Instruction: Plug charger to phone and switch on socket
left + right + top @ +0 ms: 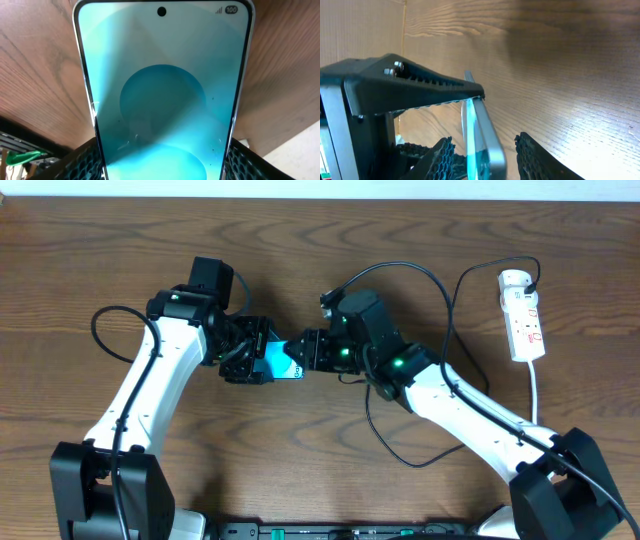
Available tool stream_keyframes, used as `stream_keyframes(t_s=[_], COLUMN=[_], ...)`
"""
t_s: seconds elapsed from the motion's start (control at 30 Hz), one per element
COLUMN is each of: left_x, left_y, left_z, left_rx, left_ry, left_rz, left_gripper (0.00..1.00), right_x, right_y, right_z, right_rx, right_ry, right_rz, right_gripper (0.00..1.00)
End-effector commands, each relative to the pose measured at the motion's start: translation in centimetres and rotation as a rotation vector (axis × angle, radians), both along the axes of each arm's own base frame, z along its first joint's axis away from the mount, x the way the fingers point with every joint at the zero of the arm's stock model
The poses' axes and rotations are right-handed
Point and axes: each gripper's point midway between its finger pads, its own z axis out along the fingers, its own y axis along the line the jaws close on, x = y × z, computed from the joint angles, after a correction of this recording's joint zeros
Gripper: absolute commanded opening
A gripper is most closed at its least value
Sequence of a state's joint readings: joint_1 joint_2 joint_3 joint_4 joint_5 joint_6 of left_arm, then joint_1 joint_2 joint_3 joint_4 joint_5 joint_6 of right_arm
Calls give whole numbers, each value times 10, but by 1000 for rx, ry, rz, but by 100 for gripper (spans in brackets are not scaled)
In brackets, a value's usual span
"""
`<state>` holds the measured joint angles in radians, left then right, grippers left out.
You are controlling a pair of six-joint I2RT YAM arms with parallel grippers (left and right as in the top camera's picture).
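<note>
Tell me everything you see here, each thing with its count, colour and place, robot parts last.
table: one, brown wood, under everything
phone: one, teal screen, centre
socket: one, white with red markings, far right
charger: one, thin black, plug at the socket's top end, cable looping left
left end effector: one, black, shut on phone
right end effector: one, black, open around phone's other end

Your left arm (140, 395) and right arm (470, 405) wear white shells with black joints; small green lights (397, 364) glow on both, and silver screws (395, 65) stud a black toothed finger (420, 90).
</note>
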<state>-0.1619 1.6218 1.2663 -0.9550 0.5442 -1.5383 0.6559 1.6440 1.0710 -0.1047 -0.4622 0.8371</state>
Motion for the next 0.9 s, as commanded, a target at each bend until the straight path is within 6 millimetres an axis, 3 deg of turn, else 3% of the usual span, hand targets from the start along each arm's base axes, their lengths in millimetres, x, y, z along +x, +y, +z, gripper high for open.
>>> stream_keyframes(t_s=[0.0,0.2,0.87], left_x=[-1,0,0], left_y=[-2,-7,-11], left_z=[-1,-2,1], left_rx=[22,32,4], left_ry=[12,0,2], left_rz=[17,12,7], left_gripper=[7,7,7], right_x=[4,4,4], right_y=[2,0,-1], right_z=[1,-1,-3], right_rx=[-11,-22,-32], right_ry=[-15,-12,-7], right_rz=[-9,-18,-23], right_gripper=[40,40,24])
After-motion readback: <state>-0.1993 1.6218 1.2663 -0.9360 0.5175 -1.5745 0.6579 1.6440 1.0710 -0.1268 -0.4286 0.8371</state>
